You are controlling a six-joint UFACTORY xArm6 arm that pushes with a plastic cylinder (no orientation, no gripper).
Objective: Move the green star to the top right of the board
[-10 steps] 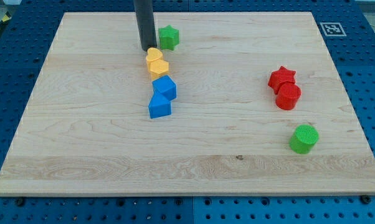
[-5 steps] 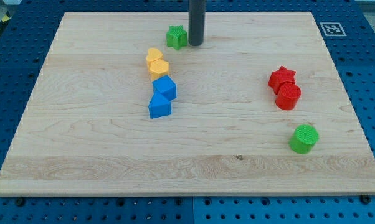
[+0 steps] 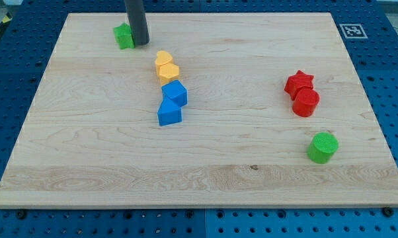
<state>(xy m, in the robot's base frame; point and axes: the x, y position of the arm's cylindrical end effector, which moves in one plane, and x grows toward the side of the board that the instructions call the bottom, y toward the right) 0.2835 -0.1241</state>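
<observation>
Resting on the board (image 3: 358,99), my tip (image 3: 140,43) touches the right side of the green star (image 3: 123,36) near the view's top left — pinching nothing. Light and rigid, it should slide easily but may spin off its points — better pushed squarely from its left side.

Rod (image 3: 135,20) hides green star's (image 3: 123,36) right side, top cropped.

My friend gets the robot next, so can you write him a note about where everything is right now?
My tip sits against the green star's right side, near the board's top left. That is the wrong side for a push to the right. Nothing is done: the star is far from the top right corner. Left to do: bring the tip round to the star's left and push it along the top edge to the right.
</observation>
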